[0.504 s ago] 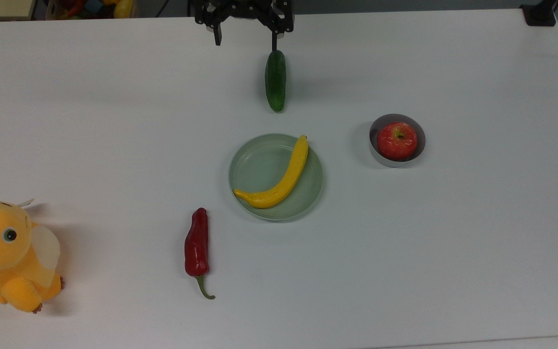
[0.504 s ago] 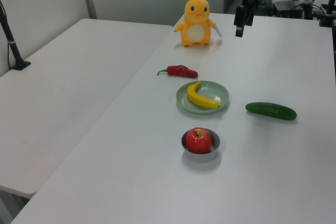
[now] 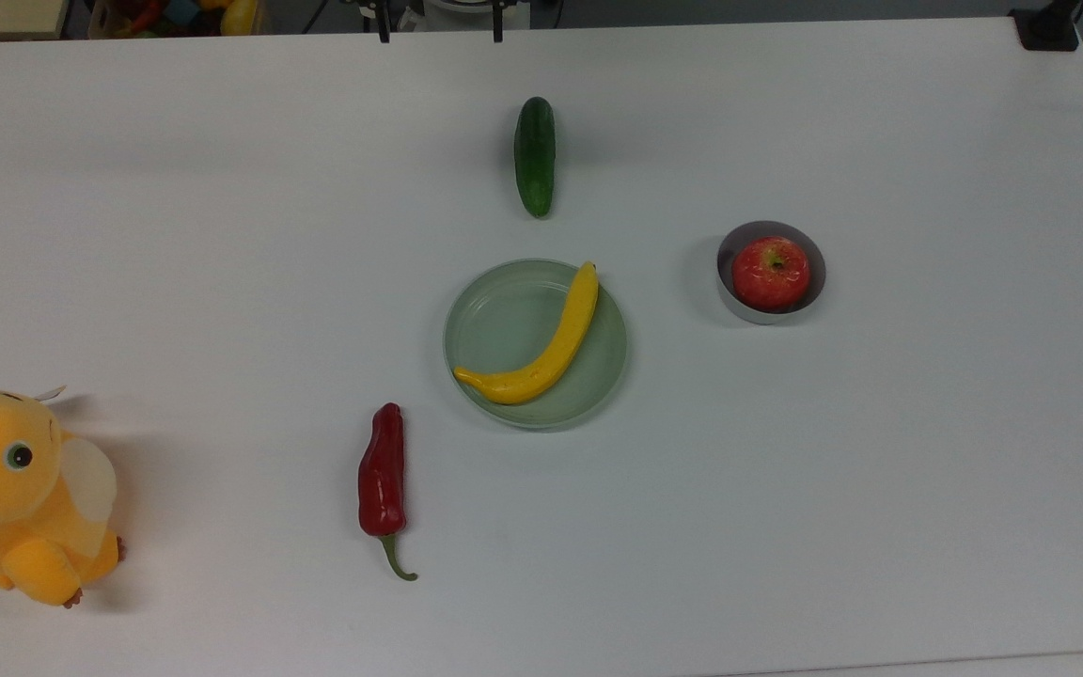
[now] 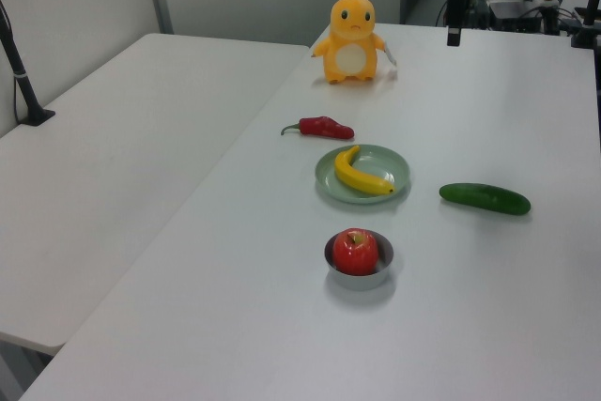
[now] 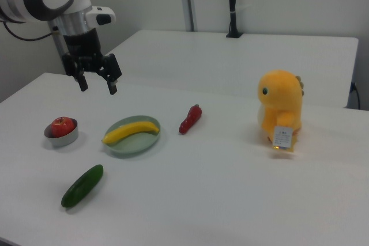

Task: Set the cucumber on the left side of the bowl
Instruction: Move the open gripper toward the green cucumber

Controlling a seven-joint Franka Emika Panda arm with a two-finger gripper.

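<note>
The dark green cucumber [image 3: 535, 156] lies alone on the white table, beyond the plate in the top view and near the front in the right view [image 5: 82, 185]. The small grey bowl [image 3: 726, 287] holds a red apple [image 3: 771, 273] and stands to the top view's right of the plate. The cucumber [image 4: 485, 198] rests well apart from the bowl [image 4: 362, 281]. My gripper [image 5: 97, 84] hangs open and empty high above the table, up behind the bowl [image 5: 61, 140] and plate. Its fingertips barely reach into the top view's upper edge [image 3: 439, 36].
A pale green plate [image 3: 494, 320] with a yellow banana [image 3: 541, 348] sits mid-table. A red chili [image 3: 382, 480] lies to the top view's lower left of it. An orange plush toy [image 3: 15, 489] stands at the top view's left edge.
The gripper has lifted and drawn back high above the table, toward the top view's upper edge. The cucumber and everything else stay put.
</note>
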